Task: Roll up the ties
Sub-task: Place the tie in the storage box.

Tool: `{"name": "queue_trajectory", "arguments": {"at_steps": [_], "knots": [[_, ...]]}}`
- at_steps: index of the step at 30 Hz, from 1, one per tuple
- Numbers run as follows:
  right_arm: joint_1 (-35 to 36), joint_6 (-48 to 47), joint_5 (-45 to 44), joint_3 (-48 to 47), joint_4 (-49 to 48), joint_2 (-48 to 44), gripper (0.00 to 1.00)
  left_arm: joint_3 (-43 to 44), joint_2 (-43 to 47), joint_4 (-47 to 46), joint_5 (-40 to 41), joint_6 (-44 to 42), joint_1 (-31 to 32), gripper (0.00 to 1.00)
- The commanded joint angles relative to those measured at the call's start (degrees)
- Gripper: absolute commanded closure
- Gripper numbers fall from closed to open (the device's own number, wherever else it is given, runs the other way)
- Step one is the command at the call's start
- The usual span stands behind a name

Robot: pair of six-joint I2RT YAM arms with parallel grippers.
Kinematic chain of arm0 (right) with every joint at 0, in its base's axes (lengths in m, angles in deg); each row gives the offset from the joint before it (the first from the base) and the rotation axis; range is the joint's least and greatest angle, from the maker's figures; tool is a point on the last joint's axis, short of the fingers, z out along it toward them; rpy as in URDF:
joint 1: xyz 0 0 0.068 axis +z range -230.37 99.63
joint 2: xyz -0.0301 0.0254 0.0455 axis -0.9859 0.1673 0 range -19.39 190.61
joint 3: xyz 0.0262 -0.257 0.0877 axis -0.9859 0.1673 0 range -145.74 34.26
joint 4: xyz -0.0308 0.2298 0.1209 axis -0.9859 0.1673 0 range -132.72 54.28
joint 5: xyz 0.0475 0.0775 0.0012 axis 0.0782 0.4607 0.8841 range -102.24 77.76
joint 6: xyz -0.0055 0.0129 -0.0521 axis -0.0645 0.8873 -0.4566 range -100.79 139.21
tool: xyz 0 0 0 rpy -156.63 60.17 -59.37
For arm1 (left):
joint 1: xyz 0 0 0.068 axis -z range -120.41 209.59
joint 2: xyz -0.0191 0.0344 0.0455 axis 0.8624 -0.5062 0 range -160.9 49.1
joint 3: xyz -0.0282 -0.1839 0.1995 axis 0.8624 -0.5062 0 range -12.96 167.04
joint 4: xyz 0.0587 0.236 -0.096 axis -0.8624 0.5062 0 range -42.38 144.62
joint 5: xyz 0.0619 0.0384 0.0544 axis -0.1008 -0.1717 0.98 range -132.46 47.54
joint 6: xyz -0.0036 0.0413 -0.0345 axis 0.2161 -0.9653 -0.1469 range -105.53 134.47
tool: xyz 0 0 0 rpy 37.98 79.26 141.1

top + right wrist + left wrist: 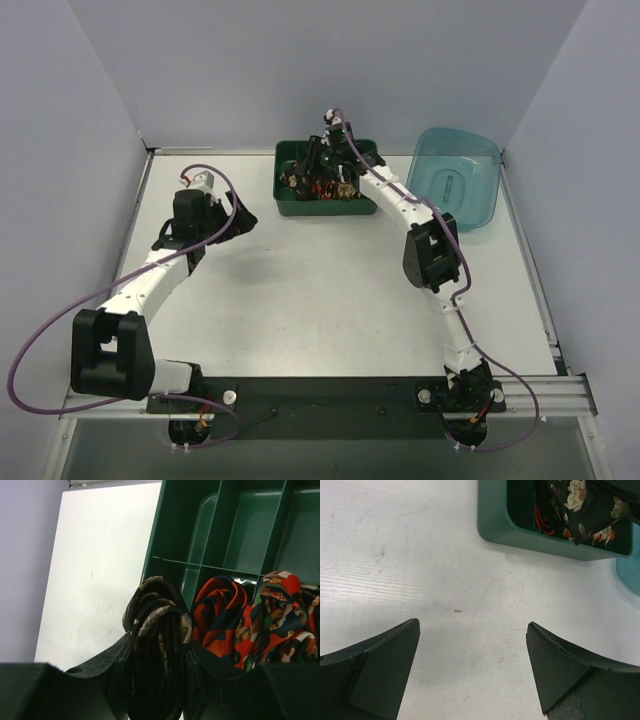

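My right gripper point(159, 646) is shut on a rolled tie point(157, 615), black with gold motifs, squeezed between the jaws. It hangs at the left end of the dark green tray point(172, 525), and I cannot tell whether it touches the tray floor. Beside it, two rolled ties sit in compartments: a red-and-navy one point(220, 610) and a red multi-coloured one point(277, 612). From above, the right gripper point(320, 170) reaches into the tray point(325, 210). My left gripper point(473, 624) is open over bare table, left of the tray point(520, 532); from above, the left gripper point(243, 216) holds nothing.
A translucent teal tub point(460, 185) stands at the back right beside the tray, its edge point(627, 575) showing in the left wrist view. A floral dark cloth point(580, 500) lies in the tray. Grey walls close in the table on three sides.
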Motion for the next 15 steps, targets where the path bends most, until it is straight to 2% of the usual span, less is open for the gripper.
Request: {"name": "queue_trajectory", "arguments": {"at_steps": [1, 9, 15], "knots": [[0.8, 5.8, -6.8, -4.7, -4.3, 2.2, 1.00, 2.6, 2.1, 1.7, 3.0, -1.7, -0.1, 0.03], [2.2, 11.2, -14.1, -6.2, -10.4, 6.6, 1.00, 1.9, 1.9, 2.4, 3.7, -1.8, 0.0, 0.03], [3.8, 11.8, -19.6, -7.7, -10.4, 8.9, 1.00, 2.4, 2.0, 4.2, 5.2, -2.4, 0.0, 0.03]]}}
